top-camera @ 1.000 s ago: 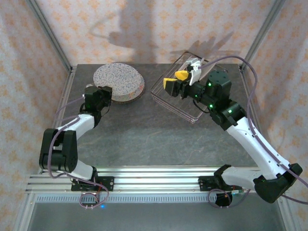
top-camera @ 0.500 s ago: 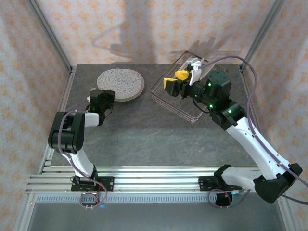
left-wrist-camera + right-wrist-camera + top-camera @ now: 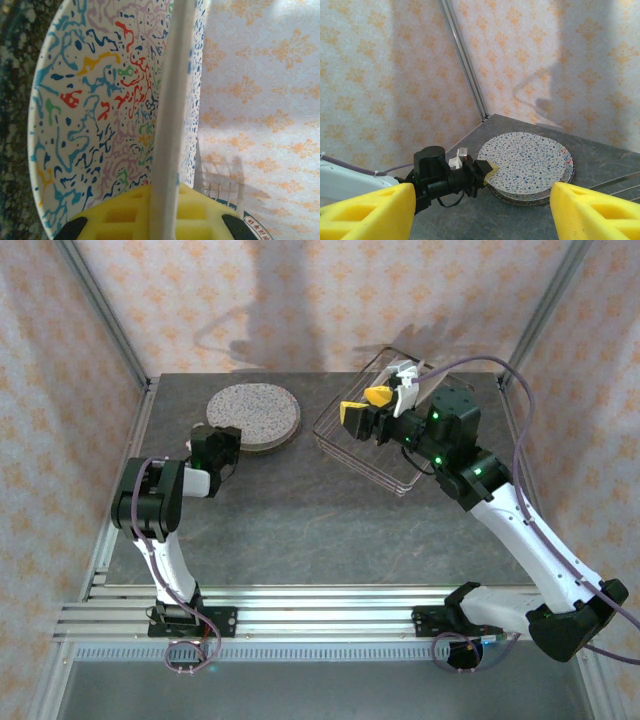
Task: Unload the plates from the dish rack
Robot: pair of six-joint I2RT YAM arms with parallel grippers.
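As left gripper (image 3: 230, 439) pinches its near rim, speckled plate (image 3: 254, 408) lies flat beyond; right gripper (image 3: 365, 404) spread at dish rack (image 3: 400, 483).

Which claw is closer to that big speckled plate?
Left. The left gripper is clamped on the rim of the round multicolour-speckled plate; the right gripper stands open over the metal wire dish rack.

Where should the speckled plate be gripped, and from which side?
Pinch the speckled plate by its thin rim at the near-left edge, coming in low from the left. It lies roughly flat on other plates, leaving only the rim to bite; the left gripper is shut there.
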